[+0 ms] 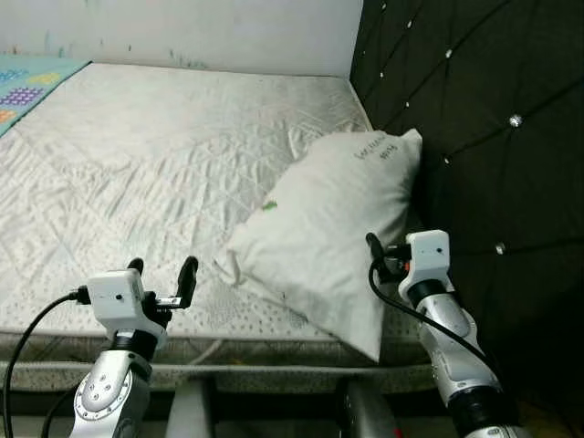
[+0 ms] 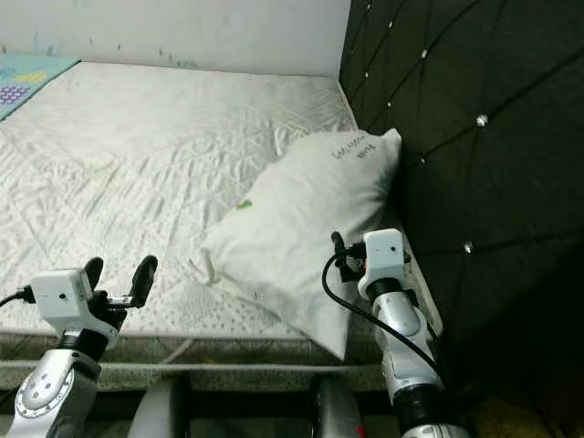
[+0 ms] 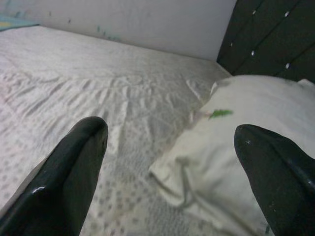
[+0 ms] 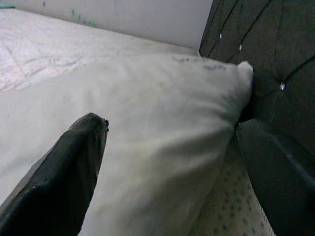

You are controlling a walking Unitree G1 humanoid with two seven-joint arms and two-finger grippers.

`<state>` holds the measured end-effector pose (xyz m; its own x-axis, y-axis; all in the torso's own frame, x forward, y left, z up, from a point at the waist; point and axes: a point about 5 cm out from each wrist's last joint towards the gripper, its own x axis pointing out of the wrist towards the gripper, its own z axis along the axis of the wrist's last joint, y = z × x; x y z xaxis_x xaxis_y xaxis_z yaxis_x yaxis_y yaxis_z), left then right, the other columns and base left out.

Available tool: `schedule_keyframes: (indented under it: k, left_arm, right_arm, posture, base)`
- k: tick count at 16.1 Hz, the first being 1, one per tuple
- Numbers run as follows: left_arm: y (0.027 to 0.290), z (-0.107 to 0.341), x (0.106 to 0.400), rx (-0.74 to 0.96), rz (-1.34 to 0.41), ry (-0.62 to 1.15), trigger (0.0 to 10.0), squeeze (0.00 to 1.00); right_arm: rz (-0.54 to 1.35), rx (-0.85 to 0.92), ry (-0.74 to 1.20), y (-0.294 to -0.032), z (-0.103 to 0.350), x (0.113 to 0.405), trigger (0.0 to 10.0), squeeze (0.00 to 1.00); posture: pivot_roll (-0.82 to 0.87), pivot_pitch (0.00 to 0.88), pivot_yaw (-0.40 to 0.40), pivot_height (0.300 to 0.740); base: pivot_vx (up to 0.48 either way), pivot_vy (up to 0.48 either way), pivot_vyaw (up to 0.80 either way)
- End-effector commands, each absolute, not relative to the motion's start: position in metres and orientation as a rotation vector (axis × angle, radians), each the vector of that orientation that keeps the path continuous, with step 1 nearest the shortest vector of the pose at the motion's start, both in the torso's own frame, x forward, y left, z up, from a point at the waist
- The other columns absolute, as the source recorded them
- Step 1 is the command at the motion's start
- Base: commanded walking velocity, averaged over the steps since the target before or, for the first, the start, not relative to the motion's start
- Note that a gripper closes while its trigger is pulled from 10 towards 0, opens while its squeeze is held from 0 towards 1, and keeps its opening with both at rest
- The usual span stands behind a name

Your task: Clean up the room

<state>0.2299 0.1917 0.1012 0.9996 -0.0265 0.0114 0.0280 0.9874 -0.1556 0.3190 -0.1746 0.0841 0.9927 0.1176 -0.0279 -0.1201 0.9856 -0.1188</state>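
Observation:
A white pillow [image 1: 328, 228] with a small green mark lies on the bare white mattress [image 1: 155, 155], leaning against the dark tufted headboard [image 1: 484, 137]. My right gripper [image 1: 388, 251] is at the pillow's near right corner. Its fingers stand open, and the pillow [image 4: 162, 128] sits between them in the right wrist view, with one finger [image 4: 275, 167] on the headboard side. My left gripper [image 1: 162, 266] hovers open over the mattress's front edge, left of the pillow and apart from it. In the left wrist view the pillow [image 3: 246, 128] lies ahead, toward one finger [image 3: 275, 172].
The headboard runs along the bed's right side. A white wall [image 1: 182, 27] stands behind the bed. A colourful play mat [image 1: 27, 87] lies at the far left corner. The mattress's front edge [image 1: 265, 351] is just below my grippers.

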Motion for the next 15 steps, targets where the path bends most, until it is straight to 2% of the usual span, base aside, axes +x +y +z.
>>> schedule_keyframes:
  k: [1, 5, 8, 9, 10, 14, 15]
  left_arm:
    - [0.188, 0.103, 0.235, -0.139, -0.046, -0.011, 10.0, 0.0]
    - [0.184, 0.101, 0.238, -0.12, -0.111, 0.025, 10.0, 0.0]
    - [0.186, 0.098, 0.234, -0.073, -0.153, 0.044, 10.0, 0.0]
    - [0.185, 0.1, 0.231, -0.06, -0.157, 0.039, 10.0, 0.0]
    - [0.183, 0.1, 0.225, -0.048, -0.156, 0.031, 10.0, 0.0]
    - [0.185, 0.103, 0.203, -0.038, -0.083, 0.001, 10.0, 0.0]
    - [0.192, 0.102, 0.199, -0.072, -0.004, 0.004, 10.0, 0.0]
  right_arm:
    - [0.142, -0.123, 0.026, -0.171, 0.089, 0.325, 10.0, 0.0]
    - [0.187, -0.112, 0.063, -0.162, 0.086, 0.329, 10.0, 0.0]
    - [0.188, -0.167, 0.179, -0.157, 0.074, 0.333, 10.0, 0.0]
    - [0.224, -0.148, 0.202, -0.152, 0.072, 0.333, 10.0, 0.0]
    - [0.365, -0.113, 0.21, -0.14, 0.07, 0.33, 10.0, 0.0]
    - [0.401, -0.076, 0.223, -0.122, 0.071, 0.334, 10.0, 0.0]
    - [0.41, -0.059, 0.251, -0.117, 0.074, 0.339, 10.0, 0.0]
  posture:
    - [0.03, 0.0, -0.068, 0.561]
    - [0.04, 0.0, -0.093, 0.561]
    - [0.07, 0.004, -0.12, 0.561]
    - [0.07, 0.012, -0.119, 0.561]
    - [0.09, 0.04, -0.123, 0.561]
    - [0.12, 0.064, -0.134, 0.561]
    - [0.12, 0.066, -0.126, 0.561]
  base:
    - [0.0, 0.0, 0.0]
    - [0.0, 0.0, 0.0]
    - [0.0, 0.0, 0.0]
    - [0.0, 0.0, 0.0]
    - [0.0, 0.0, 0.0]
    - [0.0, 0.0, 0.0]
    - [0.0, 0.0, 0.0]
